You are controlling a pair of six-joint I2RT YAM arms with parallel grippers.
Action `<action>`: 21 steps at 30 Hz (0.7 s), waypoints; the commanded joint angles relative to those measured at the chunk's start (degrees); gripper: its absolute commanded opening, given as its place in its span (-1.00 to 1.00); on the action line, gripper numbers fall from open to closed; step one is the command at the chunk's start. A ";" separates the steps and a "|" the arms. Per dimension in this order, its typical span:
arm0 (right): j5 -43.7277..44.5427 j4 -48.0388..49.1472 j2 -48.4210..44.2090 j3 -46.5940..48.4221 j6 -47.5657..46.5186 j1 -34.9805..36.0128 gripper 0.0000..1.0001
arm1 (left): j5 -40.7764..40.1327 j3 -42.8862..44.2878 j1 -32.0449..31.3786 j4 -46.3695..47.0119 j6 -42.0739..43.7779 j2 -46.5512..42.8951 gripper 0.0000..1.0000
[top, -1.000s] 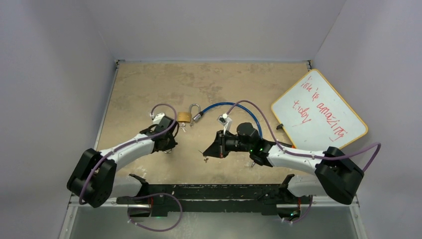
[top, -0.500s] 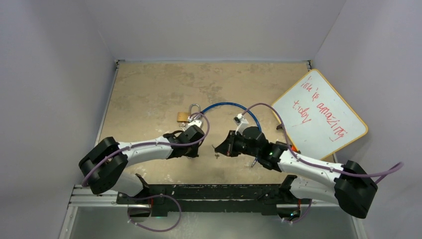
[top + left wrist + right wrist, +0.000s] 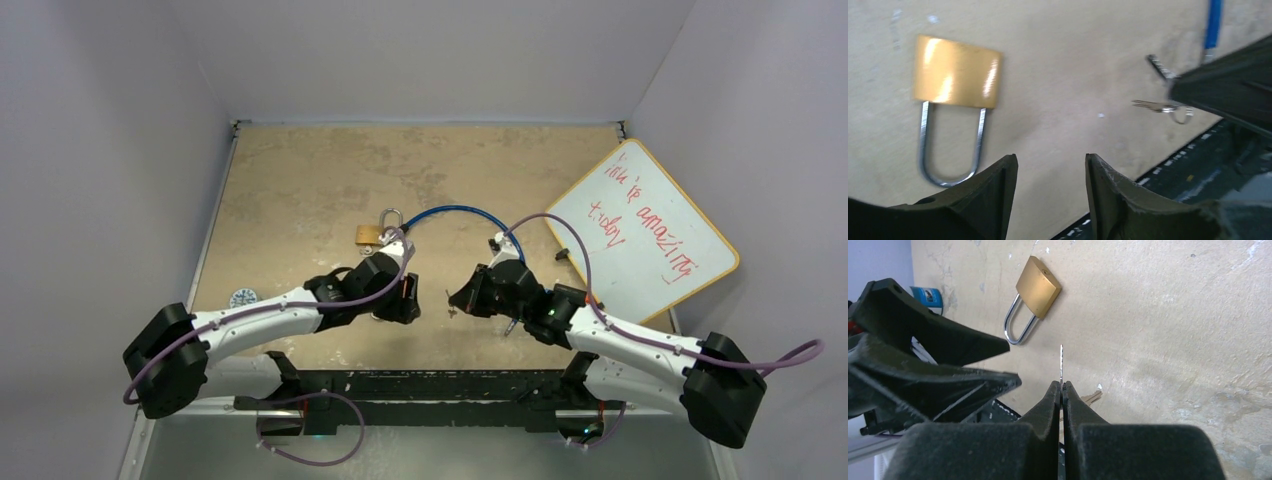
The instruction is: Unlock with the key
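Your right gripper [image 3: 1062, 386] is pressed tight on the key [image 3: 1061, 365], whose blade sticks out past the fingertips. Your left gripper [image 3: 1050, 162] has its fingers apart with nothing between them. Half a second ago it sat close by the padlock [image 3: 370, 235]; it has since swung towards the right gripper, and the two now face each other near the front of the table [image 3: 300, 180]. The padlock lies flat where it was, beside the blue cable [image 3: 450, 212]
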 commanded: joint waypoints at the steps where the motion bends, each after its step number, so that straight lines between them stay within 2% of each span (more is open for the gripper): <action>1: 3.20 -1.35 0.27 0.03 2.20 -0.18 -1.00 | 12.86 -3.02 -0.01 12.03 -4.55 0.10 0.02; 5: 3.71 -1.73 0.27 -0.08 2.52 -0.30 -1.00 | 12.09 -3.99 -0.01 12.01 -7.11 3.72 0.03; 12: 3.69 -2.67 0.27 0.68 2.18 -0.33 -1.00 | 0.69 -3.62 0.86 9.11 -12.39 7.40 0.28; 17: 3.43 -2.60 0.50 0.81 2.03 -0.32 -1.00 | -6.09 -4.72 6.84 7.27 -15.90 10.31 0.38; 21: 2.92 -2.16 1.76 1.05 2.16 -0.36 -1.00 | -6.72 -3.94 11.49 7.49 -16.51 12.85 0.42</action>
